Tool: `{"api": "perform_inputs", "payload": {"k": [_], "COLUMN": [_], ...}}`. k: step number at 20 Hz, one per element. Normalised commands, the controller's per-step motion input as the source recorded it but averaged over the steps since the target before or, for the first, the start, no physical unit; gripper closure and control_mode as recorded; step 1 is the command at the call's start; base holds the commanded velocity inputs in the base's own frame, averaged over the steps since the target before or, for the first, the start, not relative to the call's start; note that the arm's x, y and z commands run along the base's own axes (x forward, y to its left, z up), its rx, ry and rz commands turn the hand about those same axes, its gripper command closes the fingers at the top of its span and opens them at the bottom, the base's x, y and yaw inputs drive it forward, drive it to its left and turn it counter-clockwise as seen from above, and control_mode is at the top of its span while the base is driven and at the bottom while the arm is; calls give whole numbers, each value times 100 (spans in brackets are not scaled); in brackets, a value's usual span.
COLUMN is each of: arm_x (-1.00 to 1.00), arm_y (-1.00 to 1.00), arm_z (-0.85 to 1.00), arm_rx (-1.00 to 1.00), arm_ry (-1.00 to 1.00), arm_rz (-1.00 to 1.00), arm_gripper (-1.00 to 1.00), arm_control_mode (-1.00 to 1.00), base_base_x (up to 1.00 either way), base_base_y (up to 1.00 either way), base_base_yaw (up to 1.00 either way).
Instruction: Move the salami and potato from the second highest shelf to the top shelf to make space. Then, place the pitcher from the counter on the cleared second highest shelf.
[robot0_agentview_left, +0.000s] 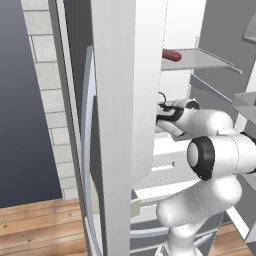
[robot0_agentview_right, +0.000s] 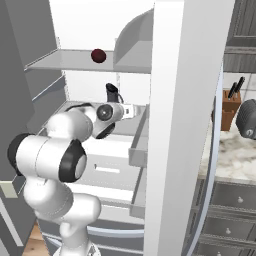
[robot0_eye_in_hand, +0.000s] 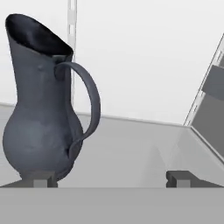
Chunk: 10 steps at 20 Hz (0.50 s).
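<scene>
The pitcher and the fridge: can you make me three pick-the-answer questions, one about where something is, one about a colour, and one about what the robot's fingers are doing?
1. Where does the pitcher stand?
A. on a fridge shelf
B. on the floor
C. in a sink

2. What colour is the salami?
A. green
B. dark red
C. yellow

3. How are the robot's fingers?
A. clamped on the pitcher
C. holding the salami
B. spread open

Answers: 1 A, it sits upright on the grey shelf panel. 2 B, it lies dark red on the top shelf. 3 B, the tips stand wide apart, squeezing nothing.

Wooden knife block on marble worktop; brick wall; wood floor.
</scene>
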Motion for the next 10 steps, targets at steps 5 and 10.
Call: {"api": "perform_inputs", "payload": {"k": [5, 10], "arm_x": [-69, -73], "arm_y": [28, 19], "arm_z": [69, 92], "arm_rx": [-13, -14], "arm_ry": [10, 16], "arm_rz": [0, 0], "arm_gripper": [-100, -100], "arm_control_mode": [-100, -100], "base_base_x": [0, 0], "base_base_y": [0, 0], "base_base_yaw": [0, 0]}}
